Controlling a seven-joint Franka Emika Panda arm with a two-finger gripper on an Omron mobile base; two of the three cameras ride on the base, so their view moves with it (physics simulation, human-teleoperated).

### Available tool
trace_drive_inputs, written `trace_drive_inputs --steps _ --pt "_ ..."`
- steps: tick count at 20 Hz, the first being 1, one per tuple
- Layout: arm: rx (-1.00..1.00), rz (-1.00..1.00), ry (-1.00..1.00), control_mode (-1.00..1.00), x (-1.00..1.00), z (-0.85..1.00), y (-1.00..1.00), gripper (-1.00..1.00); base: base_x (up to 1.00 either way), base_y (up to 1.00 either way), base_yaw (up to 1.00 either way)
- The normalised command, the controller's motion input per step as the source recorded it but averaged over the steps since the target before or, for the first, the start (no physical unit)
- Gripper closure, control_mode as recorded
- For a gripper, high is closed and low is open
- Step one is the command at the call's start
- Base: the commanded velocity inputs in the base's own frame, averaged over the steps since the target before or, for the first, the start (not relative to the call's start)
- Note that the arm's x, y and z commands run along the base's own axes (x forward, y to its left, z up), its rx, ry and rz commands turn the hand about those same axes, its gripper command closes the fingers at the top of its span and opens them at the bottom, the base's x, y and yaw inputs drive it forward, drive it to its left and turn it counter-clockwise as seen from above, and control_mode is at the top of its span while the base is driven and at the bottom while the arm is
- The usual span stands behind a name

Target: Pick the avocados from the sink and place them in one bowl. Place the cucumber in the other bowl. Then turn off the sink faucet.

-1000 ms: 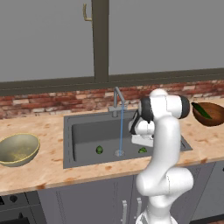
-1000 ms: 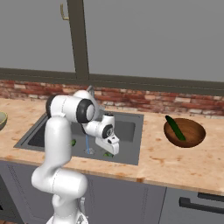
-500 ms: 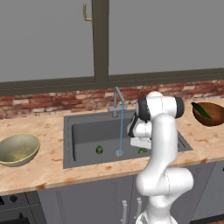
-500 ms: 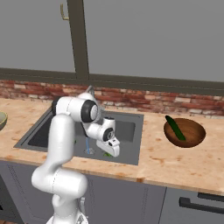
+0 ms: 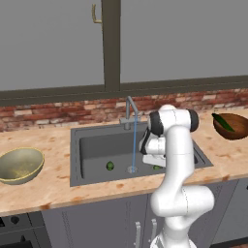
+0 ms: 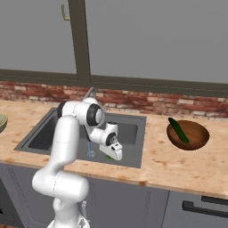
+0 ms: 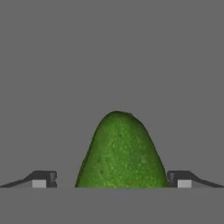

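Observation:
In the hand view one bright green avocado (image 7: 120,151) lies on the sink floor right between the fingertips (image 7: 43,179) of my gripper (image 7: 113,183). The jaws stand wide open on either side of it, and I cannot tell whether they touch it. In the left base view the hand is low in the right part of the sink (image 5: 75,157), and that avocado (image 5: 156,167) peeks out beside it. The other avocado (image 5: 110,165) lies left of the drain. The cucumber (image 5: 223,121) rests in the brown bowl (image 5: 235,130). The olive bowl (image 5: 19,164) is empty. Water runs from the faucet (image 5: 130,114).
The thin water stream (image 5: 134,145) falls just left of my hand. A brick backsplash and a window run behind the counter. From the right base view the brown bowl (image 6: 196,138) sits on the counter right of the sink (image 6: 141,144).
The hand has sunk lower into the sink and closed in over the right avocado. The jaws have stayed open.

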Motion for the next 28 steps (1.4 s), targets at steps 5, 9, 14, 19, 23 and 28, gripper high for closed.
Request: trace_drive_inputs --steps 5,9,14,19,23,28 --pt "0.0 0.0 0.0 -1.0 0.21 -0.27 0.0 -1.0 0.0 0.0 0.0" --pt "-0.01 0.0 0.0 -1.0 0.08 -0.22 0.0 -1.0 0.0 0.0 0.0" --pt "-0.01 0.0 -0.01 -1.0 0.01 -0.17 0.0 1.0 0.0 0.0 0.0" --pt "0.0 0.0 -0.04 -1.0 0.0 -0.15 -0.08 1.0 0.0 0.0 0.0" --pt "0.01 0.0 -0.12 -1.0 -0.01 -0.01 -0.16 1.0 0.0 0.0 0.0" --pt "0.01 -0.03 -0.26 -1.0 -0.09 0.31 -0.09 1.0 0.0 0.0 0.0"
